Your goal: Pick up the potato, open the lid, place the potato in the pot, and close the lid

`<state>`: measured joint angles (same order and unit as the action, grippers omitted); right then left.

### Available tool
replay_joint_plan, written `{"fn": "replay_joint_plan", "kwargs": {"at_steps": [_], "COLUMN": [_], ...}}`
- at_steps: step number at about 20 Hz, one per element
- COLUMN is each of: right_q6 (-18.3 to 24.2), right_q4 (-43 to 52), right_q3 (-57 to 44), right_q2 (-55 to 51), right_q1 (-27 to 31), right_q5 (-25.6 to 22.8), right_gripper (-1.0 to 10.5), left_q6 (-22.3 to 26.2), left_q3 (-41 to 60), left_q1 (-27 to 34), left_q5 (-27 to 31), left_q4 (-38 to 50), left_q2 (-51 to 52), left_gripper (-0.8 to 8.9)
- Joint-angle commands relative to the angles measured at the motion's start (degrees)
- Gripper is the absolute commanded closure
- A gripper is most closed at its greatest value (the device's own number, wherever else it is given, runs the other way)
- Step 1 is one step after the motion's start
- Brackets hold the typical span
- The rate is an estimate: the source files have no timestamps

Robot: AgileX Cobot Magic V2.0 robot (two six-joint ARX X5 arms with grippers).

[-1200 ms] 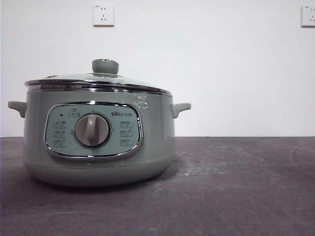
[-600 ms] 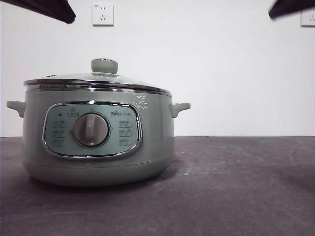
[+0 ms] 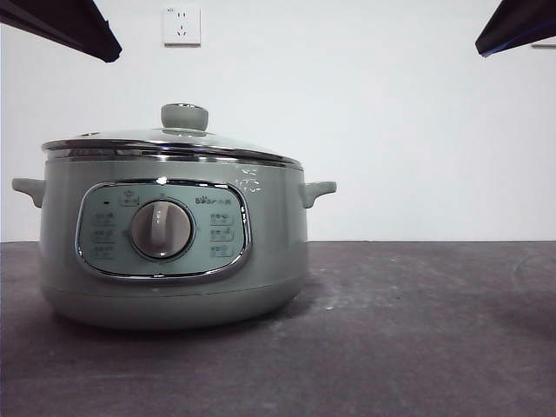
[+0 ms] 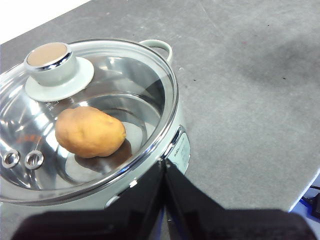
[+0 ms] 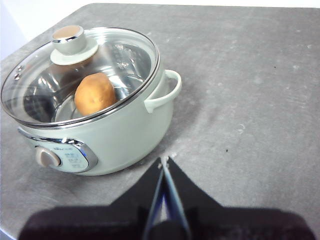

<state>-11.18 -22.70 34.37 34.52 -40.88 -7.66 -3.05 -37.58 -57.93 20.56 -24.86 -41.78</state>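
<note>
Potato sits in the pot, lid seated; I'd keep both grippers, jaws pressed together, clear.

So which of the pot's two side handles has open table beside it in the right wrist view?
The side handle farthest from the dial; the other handle is out of view.
</note>
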Motion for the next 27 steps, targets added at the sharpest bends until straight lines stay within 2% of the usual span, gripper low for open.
{"fn": "replay_joint_plan", "kwargs": {"at_steps": [1, 4, 6, 10, 12, 14, 17, 21, 27], "right_q6": [-0.6, -0.6, -0.6, -0.6, -0.6, -0.6, -0.6, -0.6, -0.6], "right_q4": [0.3, 0.3, 0.3, 0.3, 0.3, 0.3, 0.3, 0.3, 0.3], "right_q3": [-0.3, -0.3, -0.3, -0.3, -0.3, -0.3, -0.3, -0.3, -0.3], "right_q2": [-0.2, -0.2, -0.2, -0.2, -0.2, -0.2, -0.2, -0.2, -0.2], "right_q1": [0.0, 0.0, 0.0, 0.0, 0.0, 0.0, 0.0, 0.0, 0.0], "right_q5": [-0.2, -0.2, -0.2, -0.2, -0.2, -0.2, -0.2, -0.2, -0.2], "right_gripper": [9.6, 9.6, 9.6, 9.6, 9.6, 9.6, 9.6, 9.6, 9.6], "left_q6": [4.0, 4.6, 4.6, 4.6, 4.6, 4.6, 4.8, 4.8, 4.3], "left_q3": [0.2, 0.2, 0.2, 3.2, 7.3, 12.7, 21.3, 31.2, 36.6], "left_q1": [0.7, 7.1, 15.5, 36.4, 44.8, 50.6, 55.1, 57.6, 59.7], "left_q5": [1.7, 0.0, -6.0, -18.1, -21.4, -22.5, -22.3, -22.2, -22.2], "left_q4": [-1.6, -2.4, -1.4, 4.4, 7.5, 10.1, 13.6, 16.9, 14.9], "left_q2": [2.1, 7.6, 11.6, 18.9, 22.6, 26.4, 31.5, 36.9, 41.7], "left_gripper": [8.16, 8.16, 8.16, 8.16, 8.16, 8.16, 8.16, 8.16, 8.16]}}
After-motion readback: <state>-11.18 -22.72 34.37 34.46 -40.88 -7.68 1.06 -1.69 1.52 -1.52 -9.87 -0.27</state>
